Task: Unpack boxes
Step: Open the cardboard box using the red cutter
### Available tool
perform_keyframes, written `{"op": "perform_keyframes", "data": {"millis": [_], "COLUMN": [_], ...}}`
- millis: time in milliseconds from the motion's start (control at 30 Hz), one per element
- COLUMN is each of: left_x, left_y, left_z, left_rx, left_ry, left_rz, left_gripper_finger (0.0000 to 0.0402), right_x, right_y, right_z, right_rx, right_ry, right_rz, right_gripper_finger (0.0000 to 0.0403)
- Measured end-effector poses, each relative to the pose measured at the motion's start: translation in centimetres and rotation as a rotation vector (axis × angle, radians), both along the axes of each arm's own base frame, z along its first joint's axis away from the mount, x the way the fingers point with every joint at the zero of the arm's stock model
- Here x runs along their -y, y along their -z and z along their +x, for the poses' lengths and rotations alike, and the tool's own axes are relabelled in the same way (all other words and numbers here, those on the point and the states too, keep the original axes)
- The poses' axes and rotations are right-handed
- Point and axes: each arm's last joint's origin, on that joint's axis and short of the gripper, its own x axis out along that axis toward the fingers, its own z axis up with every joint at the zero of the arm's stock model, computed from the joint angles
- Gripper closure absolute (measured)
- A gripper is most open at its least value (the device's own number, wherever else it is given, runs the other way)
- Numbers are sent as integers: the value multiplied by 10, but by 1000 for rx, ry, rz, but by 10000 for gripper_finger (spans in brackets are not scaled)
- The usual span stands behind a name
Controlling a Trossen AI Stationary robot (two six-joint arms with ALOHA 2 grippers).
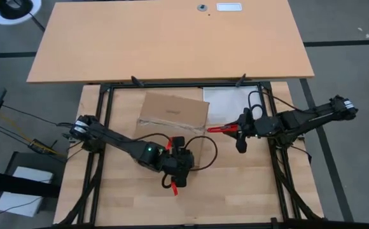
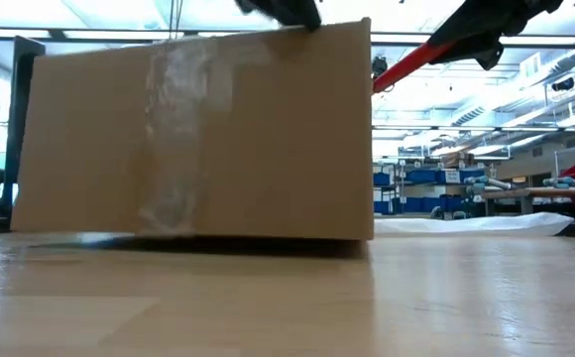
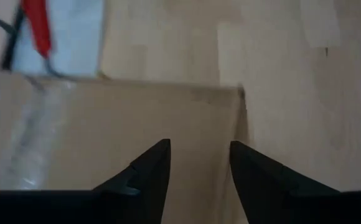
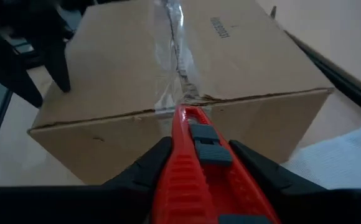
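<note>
Red ridged cutter clamped in right pincer, tip at taped brown carton, left pincer parted, empty, pale wood tabletop.

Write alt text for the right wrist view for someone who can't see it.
A red box cutter, held in the right gripper, points at the taped top seam of a closed brown carton. The left gripper is at the carton's left side, and a white sheet lies beside the carton.
</note>
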Motion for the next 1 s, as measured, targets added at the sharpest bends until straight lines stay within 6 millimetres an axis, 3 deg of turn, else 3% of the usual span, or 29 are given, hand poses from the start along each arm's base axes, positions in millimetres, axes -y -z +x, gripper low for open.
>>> {"op": "perform_keyframes", "data": {"millis": [367, 767, 1000], "left_x": [-11, -14, -26], "left_y": [-36, -39, -52], "left_z": [-8, -12, -27], "left_rx": [-3, -6, -27], "left_ry": [-63, -99, -153], "left_rz": [213, 155, 134], "left_gripper_finger": [228, 236, 249], "right_x": [0, 1, 0], "right_y": [0, -1, -1], "right_z": [0, 0, 0], "right_rx": [0, 7, 6], "right_ry": [5, 11, 1], "right_rz": [-2, -3, 2], "right_gripper_finger": [264, 264, 261]}}
